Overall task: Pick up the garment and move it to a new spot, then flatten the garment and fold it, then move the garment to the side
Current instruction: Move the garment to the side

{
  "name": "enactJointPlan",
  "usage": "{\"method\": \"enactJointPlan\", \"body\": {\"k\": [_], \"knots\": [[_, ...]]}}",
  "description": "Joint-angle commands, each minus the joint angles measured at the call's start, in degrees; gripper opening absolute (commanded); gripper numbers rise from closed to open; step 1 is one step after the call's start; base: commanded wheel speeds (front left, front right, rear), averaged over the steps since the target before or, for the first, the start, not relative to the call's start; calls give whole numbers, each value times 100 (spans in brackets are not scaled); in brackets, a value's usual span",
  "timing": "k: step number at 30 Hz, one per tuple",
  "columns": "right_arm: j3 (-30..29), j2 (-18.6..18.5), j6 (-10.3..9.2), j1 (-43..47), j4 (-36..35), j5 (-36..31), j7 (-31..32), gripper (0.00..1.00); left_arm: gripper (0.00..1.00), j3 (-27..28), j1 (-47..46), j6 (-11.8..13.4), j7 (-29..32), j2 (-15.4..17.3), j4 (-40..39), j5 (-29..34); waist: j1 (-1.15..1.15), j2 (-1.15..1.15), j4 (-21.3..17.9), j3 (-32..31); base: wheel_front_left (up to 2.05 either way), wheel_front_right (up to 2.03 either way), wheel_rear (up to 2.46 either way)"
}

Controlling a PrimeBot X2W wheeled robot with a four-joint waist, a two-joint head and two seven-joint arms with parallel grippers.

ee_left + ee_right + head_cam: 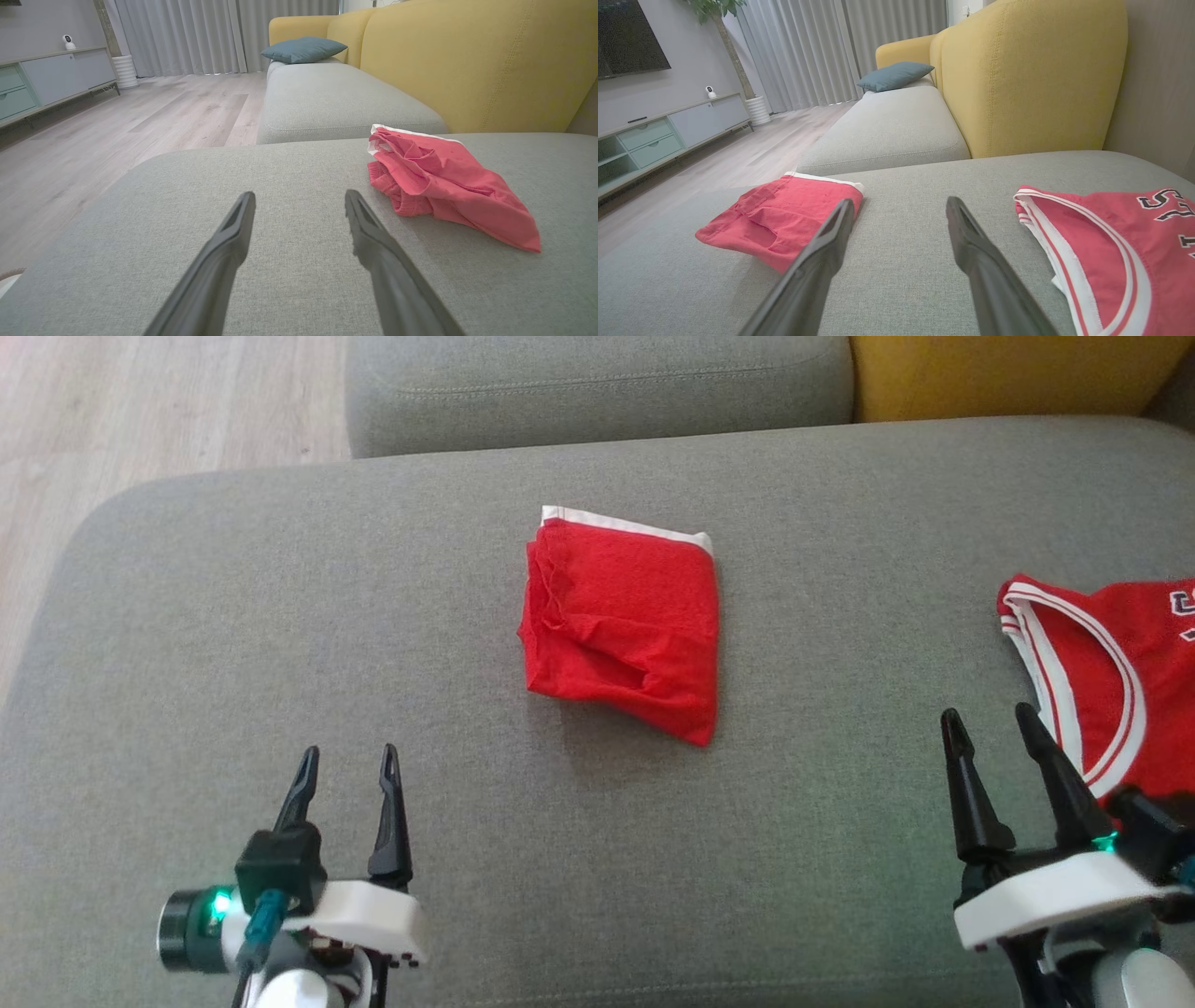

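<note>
garment (621, 621): red with a white band, laid as a folded bundle mid-way across the grey sofa seat (280, 663).
left claw (347, 753): released, empty, well apart from the garment.
right claw (988, 711): released, empty, just beside a red jersey (1120, 663).
step: folding is judged done; moving aside is judged pending.
next move: the bundle's edge should be pinched through all layers, so the fold is kept.

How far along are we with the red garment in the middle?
Looks done: the red shorts lie compactly folded, white band at the far edge, in the middle of the grey cushion. In hand: nothing; the left gripper and right gripper are open, empty, short of the cloth. Left: probably moving the shorts aside. The red jersey at the right runs out of frame, so its state is unclear.
</note>
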Motion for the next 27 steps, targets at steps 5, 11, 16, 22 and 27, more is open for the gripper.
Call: {"method": "enactJointPlan", "body": {"k": [5, 11, 16, 22, 27], "knots": [[52, -50, 37, -138, -210, -17, 16, 100, 100, 190, -219, 54, -28, 107, -212, -46, 0, 0, 35, 17, 0, 0, 0], [-54, -73, 37, -168, -145, -9, 49, 100, 100, 125, -350, 58, -52, 90, -271, -5, 0, 0, 207, 100, 0, 0, 0], [-87, -180, 37, -374, 94, 42, 128, 100, 100, 63, -561, 41, -81, 48, -338, 39, 0, 0, 488, 288, 0, 0, 0], [34, -366, 37, -1172, 891, 271, 233, 100, 100, -55, -977, -12, -122, -85, -387, 110, 0, 0, 1014, 695, 0, 0, 0], [351, -366, 37, -2015, 1824, 497, 402, 100, 100, -110, -1214, -36, -133, -195, -413, 143, 0, 0, 1312, 932, 0, 0, 0]]}}
